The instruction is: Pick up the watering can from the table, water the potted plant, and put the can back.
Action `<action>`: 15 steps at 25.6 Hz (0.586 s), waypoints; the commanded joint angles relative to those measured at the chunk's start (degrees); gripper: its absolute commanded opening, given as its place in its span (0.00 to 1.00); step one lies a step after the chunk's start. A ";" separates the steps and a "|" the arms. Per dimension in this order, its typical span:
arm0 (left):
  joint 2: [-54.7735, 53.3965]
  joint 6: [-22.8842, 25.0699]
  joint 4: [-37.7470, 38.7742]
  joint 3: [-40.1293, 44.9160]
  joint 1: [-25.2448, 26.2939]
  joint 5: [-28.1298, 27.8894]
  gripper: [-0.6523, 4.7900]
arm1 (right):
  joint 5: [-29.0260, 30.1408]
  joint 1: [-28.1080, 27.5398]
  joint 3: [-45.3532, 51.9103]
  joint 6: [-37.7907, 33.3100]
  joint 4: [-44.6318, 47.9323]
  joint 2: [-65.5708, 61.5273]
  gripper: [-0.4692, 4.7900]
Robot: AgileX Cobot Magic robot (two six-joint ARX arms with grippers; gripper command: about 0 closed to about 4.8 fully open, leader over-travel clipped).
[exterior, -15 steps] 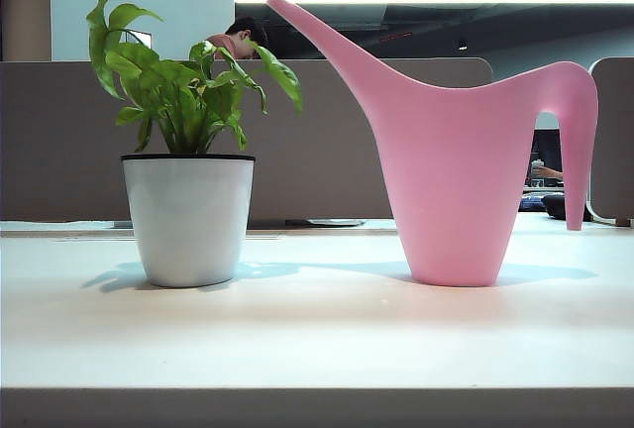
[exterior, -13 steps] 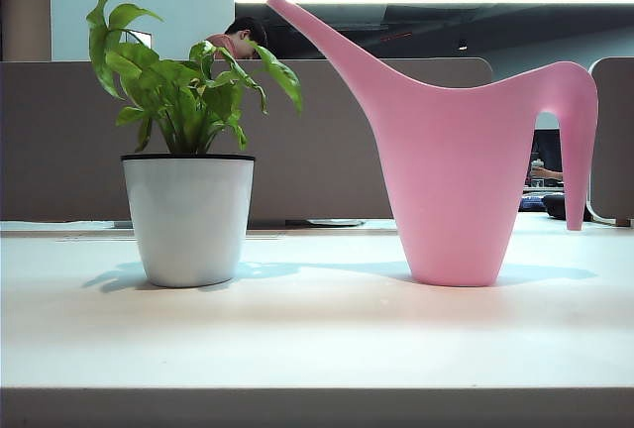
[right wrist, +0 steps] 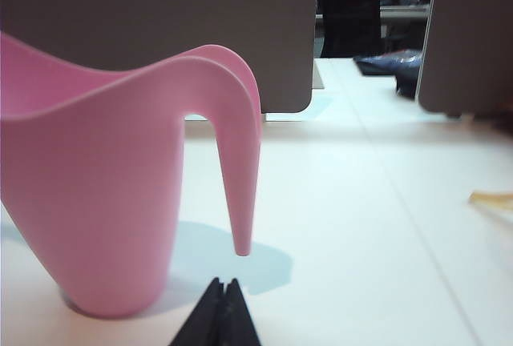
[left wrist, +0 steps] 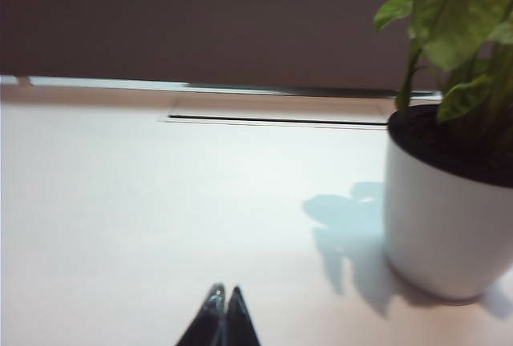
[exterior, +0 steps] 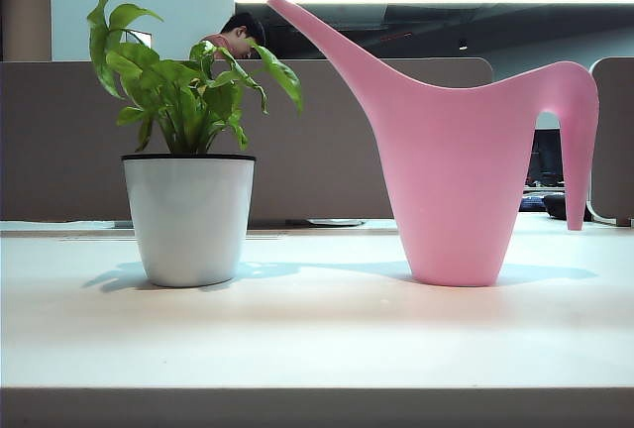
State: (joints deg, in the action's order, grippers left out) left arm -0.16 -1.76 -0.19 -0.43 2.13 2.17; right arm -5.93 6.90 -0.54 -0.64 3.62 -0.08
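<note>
The watering can [exterior: 451,180] stands upright on the table [exterior: 317,334], its base flat on the surface. It is smooth, matte pink plastic with a body that tapers down to a narrower rounded foot. A long slender spout sweeps up and away from the body toward the potted plant [exterior: 188,165], its tip ending above the plant's outer leaves. On the far side from the plant, a thin handle arches over and drops to a blunt point that hangs free just above the table.

The potted plant stands well apart from the can's body, on the spout side. Its pot is round, white and slightly tapered, with a smooth finish and a thin black rim; the leaves are bright green, wavy-edged and glossy.

The table is a flat, pale cream surface with a plain front edge, and it carries soft shadows beside both objects.

The left gripper [left wrist: 223,314] sits low over the table near the potted plant [left wrist: 449,194], its dark pointed fingertips pressed together with nothing between them. The right gripper [right wrist: 223,310] sits low near the watering can [right wrist: 120,178], just in front of the handle's hanging tip, its jaws likewise closed together and empty.
</note>
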 commanded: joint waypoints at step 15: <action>-8.85 -4.72 16.06 -28.22 -0.09 8.57 0.11 | -5.81 -0.04 -31.15 -6.82 -18.03 -18.21 0.08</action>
State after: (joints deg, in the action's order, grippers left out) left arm -7.27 -6.24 14.90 -27.55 2.11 8.82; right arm -9.39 6.87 -30.13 -7.55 -13.45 -15.94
